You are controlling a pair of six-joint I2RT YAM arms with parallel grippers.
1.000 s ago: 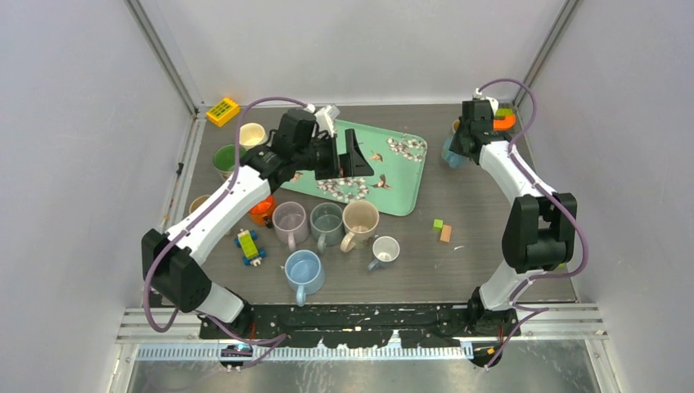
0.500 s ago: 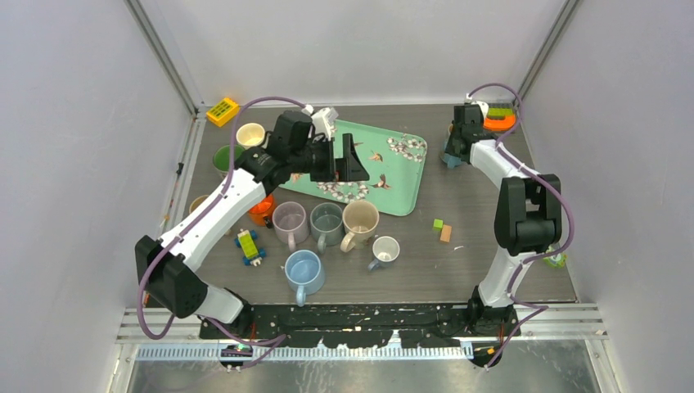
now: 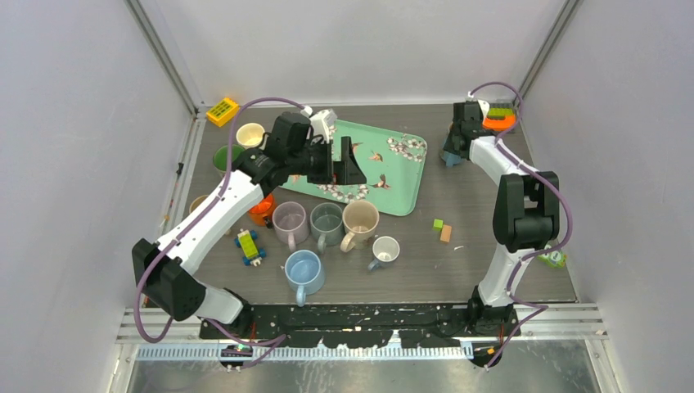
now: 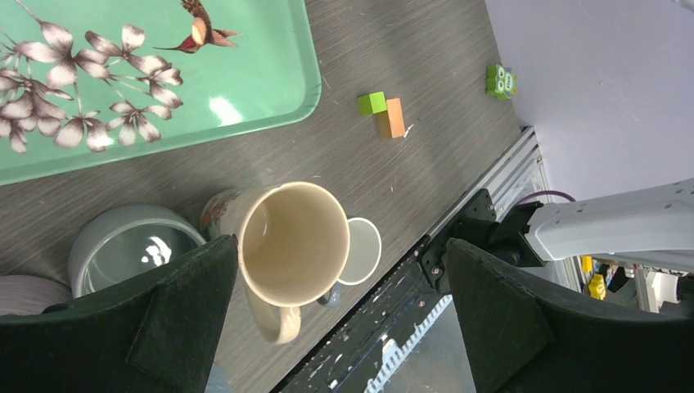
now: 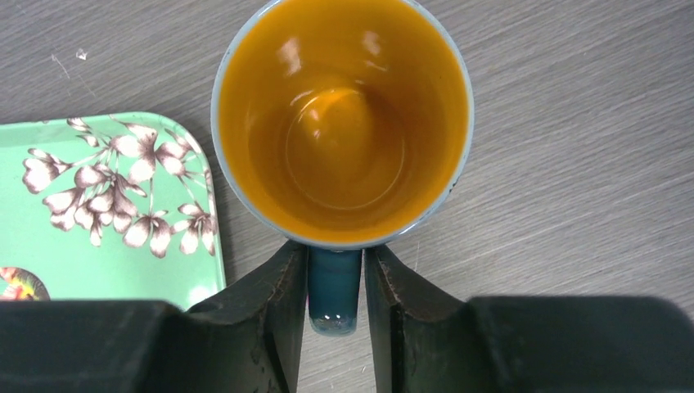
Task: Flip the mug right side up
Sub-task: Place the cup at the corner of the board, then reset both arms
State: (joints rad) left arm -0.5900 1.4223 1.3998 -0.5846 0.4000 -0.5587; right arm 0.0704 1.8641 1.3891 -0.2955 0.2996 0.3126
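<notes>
Mug (image 5: 342,123) is seen standing upright on the table (image 5: 573,205) toward its far right side, orange inside facing up, just beside a corner of the flowered green tray (image 5: 49,270). Its teal handle is clasped between the narrowly set fingers of the right gripper (image 5: 335,254). The left gripper (image 4: 340,246) is held spread wide and empty over the near edge of the tray. Below it, a cream cup (image 4: 293,241), a grey cup (image 4: 131,246) and a small white cup (image 4: 364,250) are seen mouth-up.
</notes>
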